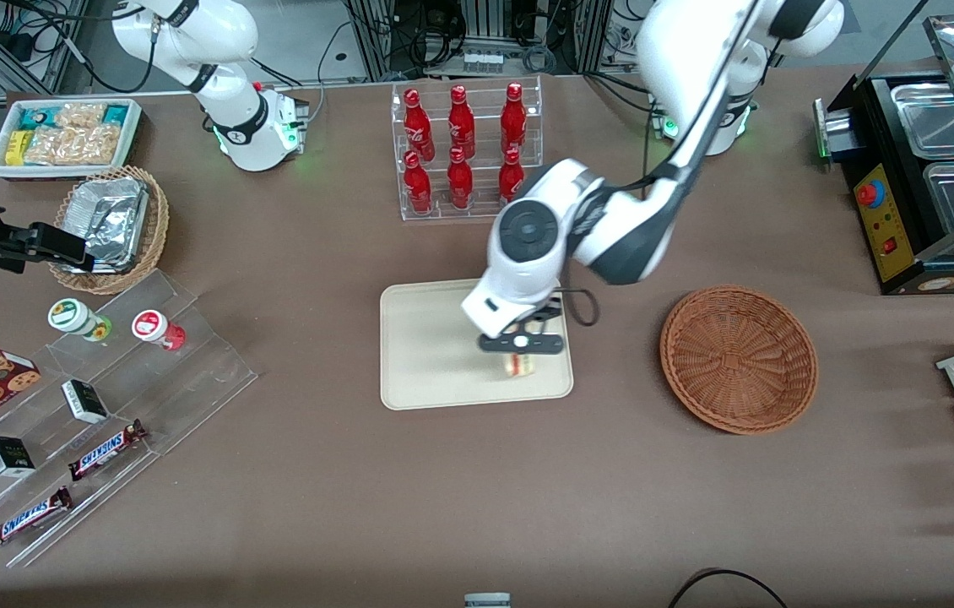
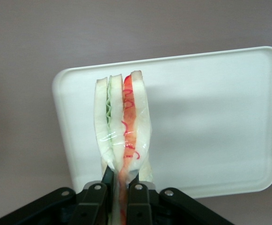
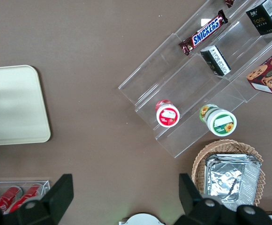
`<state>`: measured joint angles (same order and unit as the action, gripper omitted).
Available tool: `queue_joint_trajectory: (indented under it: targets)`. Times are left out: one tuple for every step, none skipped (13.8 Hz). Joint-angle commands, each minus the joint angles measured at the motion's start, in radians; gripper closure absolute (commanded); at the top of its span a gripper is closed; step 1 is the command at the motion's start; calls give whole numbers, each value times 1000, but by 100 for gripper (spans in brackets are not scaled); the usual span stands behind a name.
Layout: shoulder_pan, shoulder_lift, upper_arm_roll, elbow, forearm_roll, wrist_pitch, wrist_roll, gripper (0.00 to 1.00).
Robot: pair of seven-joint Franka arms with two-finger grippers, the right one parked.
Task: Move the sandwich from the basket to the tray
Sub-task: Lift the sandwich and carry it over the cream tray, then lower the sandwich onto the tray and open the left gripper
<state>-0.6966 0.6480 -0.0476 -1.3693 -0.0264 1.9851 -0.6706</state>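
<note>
My gripper [image 1: 521, 344] hangs over the cream-beige tray [image 1: 426, 346], near the tray's edge toward the reddish-brown wicker basket [image 1: 739, 358]. It is shut on the sandwich [image 1: 519, 364], a pale bread wedge in clear wrap. In the left wrist view the sandwich [image 2: 123, 126] shows its green and red filling layers, pinched at its narrow end between the black fingers [image 2: 137, 185], with the tray [image 2: 211, 122] beneath it. The basket holds nothing.
A clear rack of red bottles [image 1: 464, 148] stands farther from the front camera than the tray. Toward the parked arm's end lie a tan basket with foil [image 1: 110, 224], a white snack bin [image 1: 63, 135] and a clear stepped shelf of snacks [image 1: 89, 405]. A black food warmer [image 1: 924, 169] stands at the working arm's end.
</note>
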Motion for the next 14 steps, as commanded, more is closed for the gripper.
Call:
queue_joint_trajectory:
  targets:
    - [-52, 71, 11, 68, -9, 17, -35, 100]
    - [-58, 90, 11, 68, -9, 38, -47, 100]
    - [-72, 114, 11, 70, -6, 72, -52, 100]
    - [-81, 128, 11, 68, -3, 89, -52, 100]
    - [-81, 140, 11, 68, -1, 90, -52, 100]
    - [-83, 145, 11, 62, -1, 90, -50, 100]
    - [-83, 151, 11, 59, 0, 90, -50, 100]
    - [-83, 157, 11, 59, 0, 90, -47, 100]
    - [-86, 162, 11, 55, 2, 90, -46, 100]
    - [-98, 168, 11, 52, 2, 90, -47, 100]
    - [-101, 168, 11, 50, 3, 90, -49, 100]
    - [-101, 170, 11, 47, 3, 90, -50, 100]
    - [-101, 176, 11, 48, 2, 90, -50, 83]
    - [-101, 177, 11, 49, 2, 90, -52, 42]
